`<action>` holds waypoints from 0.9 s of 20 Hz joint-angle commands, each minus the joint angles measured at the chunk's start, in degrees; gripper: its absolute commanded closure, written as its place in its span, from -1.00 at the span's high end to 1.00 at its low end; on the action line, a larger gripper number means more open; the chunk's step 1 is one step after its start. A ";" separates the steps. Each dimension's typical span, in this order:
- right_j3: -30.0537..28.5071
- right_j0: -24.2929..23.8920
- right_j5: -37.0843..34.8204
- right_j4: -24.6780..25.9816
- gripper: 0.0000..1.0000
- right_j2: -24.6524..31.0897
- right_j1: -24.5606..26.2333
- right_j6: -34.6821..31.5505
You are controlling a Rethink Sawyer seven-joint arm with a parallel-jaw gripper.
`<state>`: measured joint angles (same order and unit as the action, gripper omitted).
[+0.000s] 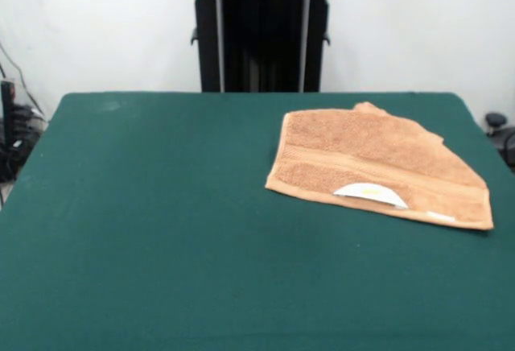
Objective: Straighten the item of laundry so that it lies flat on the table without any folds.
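Observation:
The light-brown terry towel (374, 164) lies on the right half of the dark green table (161, 206). It is folded over: its far right corner is turned in, leaving a slanted edge on the right and a small bump at the far edge. A woven border band runs across it, and the white label with a yellow mark (371, 195) lies near its front edge. The gripper and the arm do not show; only the black pedestal (262, 33) stands at the table's far side.
Cables and dark gear sit off the table's left edge (12, 134). A dark object shows off the right edge (500, 130). A white wall is behind.

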<state>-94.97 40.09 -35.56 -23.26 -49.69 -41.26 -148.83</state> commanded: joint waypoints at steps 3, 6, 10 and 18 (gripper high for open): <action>-17.76 -9.80 13.07 4.99 -1.00 23.54 -2.64 9.80; -19.03 -12.08 16.12 7.21 -1.00 26.37 -3.12 7.88; -19.28 -13.47 18.25 10.20 -1.00 28.20 -3.06 4.39; -19.14 -16.54 21.87 14.01 -1.00 32.25 -1.89 1.04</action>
<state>-106.66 25.88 -17.90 -12.52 -29.78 -44.62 -148.83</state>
